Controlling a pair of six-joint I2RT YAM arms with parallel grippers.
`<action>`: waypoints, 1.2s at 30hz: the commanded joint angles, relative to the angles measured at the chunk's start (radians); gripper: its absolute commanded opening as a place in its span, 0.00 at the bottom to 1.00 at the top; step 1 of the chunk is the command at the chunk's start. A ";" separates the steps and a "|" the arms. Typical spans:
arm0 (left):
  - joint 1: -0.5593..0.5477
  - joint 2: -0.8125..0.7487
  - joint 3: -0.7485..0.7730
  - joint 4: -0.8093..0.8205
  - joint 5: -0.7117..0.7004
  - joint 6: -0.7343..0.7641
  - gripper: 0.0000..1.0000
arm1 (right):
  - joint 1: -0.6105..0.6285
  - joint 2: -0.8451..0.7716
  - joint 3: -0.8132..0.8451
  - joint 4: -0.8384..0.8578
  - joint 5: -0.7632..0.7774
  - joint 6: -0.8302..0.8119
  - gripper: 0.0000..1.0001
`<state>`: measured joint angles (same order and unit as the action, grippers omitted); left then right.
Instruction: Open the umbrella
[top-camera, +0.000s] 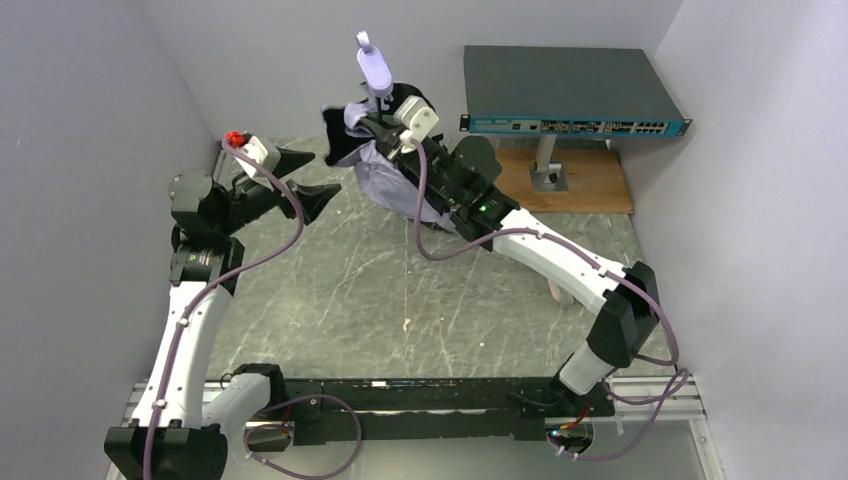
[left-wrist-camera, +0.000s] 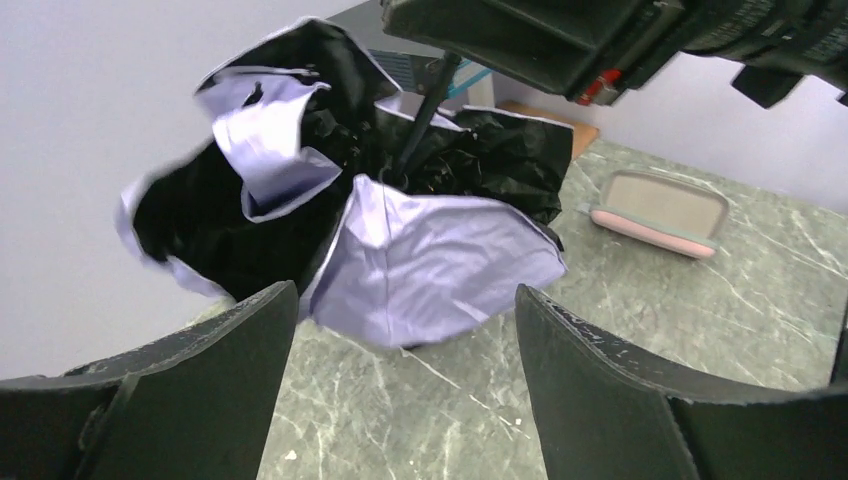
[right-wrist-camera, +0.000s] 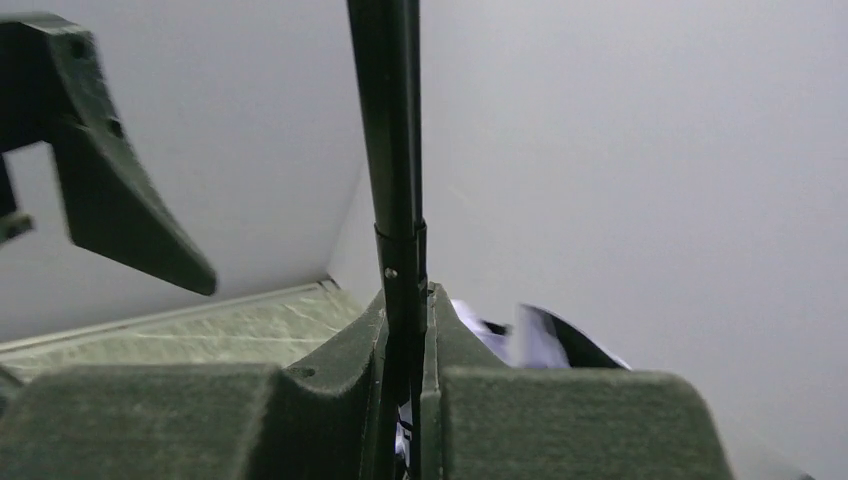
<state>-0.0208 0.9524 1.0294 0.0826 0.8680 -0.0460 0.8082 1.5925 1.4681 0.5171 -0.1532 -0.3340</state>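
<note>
The umbrella (top-camera: 390, 180) is held in the air above the back of the table with its canopy half unfolded, crumpled lilac fabric with black lining. Its pale lilac handle (top-camera: 373, 68) points up and away. My right gripper (top-camera: 388, 135) is shut on the thin black shaft (right-wrist-camera: 395, 150) just above the canopy, with the jaws pressed against the shaft on both sides (right-wrist-camera: 405, 320). My left gripper (top-camera: 312, 175) is open and empty, to the left of the canopy and apart from it. In the left wrist view (left-wrist-camera: 405, 300) the canopy (left-wrist-camera: 440, 260) lies just beyond its fingers.
A shallow beige tray with a pink edge (left-wrist-camera: 660, 208) lies on the green marble table (top-camera: 330, 300), right of the umbrella. A grey network switch (top-camera: 570, 90) on a stand over a wooden board (top-camera: 590, 185) sits at the back right. Grey walls close in at the left, back and right.
</note>
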 joint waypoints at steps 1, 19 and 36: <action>0.003 -0.025 0.010 0.016 -0.047 0.029 0.82 | 0.050 -0.006 0.086 0.125 -0.056 0.083 0.00; -0.140 0.008 0.063 -0.225 -0.130 0.398 0.81 | -0.041 0.035 0.186 -0.184 -0.129 0.347 0.00; -0.002 0.036 0.024 -0.509 -0.233 0.429 0.17 | -0.050 0.018 0.180 -0.222 -0.088 0.283 0.00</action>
<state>-0.1120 1.0599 1.0603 -0.3172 0.6506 0.2890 0.7994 1.6737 1.6123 0.2211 -0.2672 -0.0177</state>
